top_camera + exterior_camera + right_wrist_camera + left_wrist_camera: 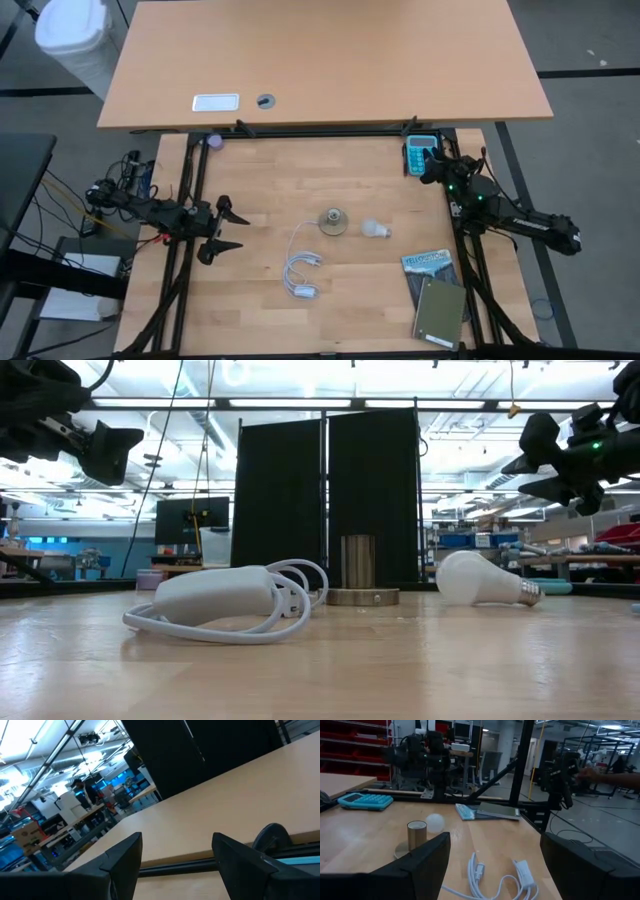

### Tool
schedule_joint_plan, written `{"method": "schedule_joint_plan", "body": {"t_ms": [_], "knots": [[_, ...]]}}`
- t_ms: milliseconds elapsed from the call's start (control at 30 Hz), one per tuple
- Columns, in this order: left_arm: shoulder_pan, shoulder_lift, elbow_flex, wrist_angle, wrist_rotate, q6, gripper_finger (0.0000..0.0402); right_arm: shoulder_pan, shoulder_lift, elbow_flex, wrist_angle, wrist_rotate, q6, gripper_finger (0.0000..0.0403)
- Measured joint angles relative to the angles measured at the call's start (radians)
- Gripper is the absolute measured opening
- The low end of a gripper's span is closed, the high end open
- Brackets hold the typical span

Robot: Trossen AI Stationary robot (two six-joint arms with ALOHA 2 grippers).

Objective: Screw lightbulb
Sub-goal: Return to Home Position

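Currently the bulb point(375, 229) lies on its side at the socket's point(333, 221) 3 o'clock, base pointing to 3. I judge the right gripper point(428, 166) nearer, fingers apart, bulb at its 7 o'clock. The left gripper point(235, 230) waits at 9, also apart.

The lightbulb point(376, 229) lay on its side on the table point(270, 170), between the two grippers and nearer the right gripper point(430, 166) than the left gripper point(231, 227). The socket point(333, 221) stood just beside the bulb, on the left gripper's side. The cord point(303, 270) lay ahead of the left gripper. A calculator point(420, 153) sat just beside the right gripper.
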Motion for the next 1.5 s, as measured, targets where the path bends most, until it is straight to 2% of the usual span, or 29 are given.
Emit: {"method": "schedule_joint_plan", "body": {"t_ms": [1500], "knots": [[0.0,0.0,0.0,0.024,0.0,0.0,0.0314,0.0,0.0,0.0,0.0,0.004,0.0,0.0242]]}}
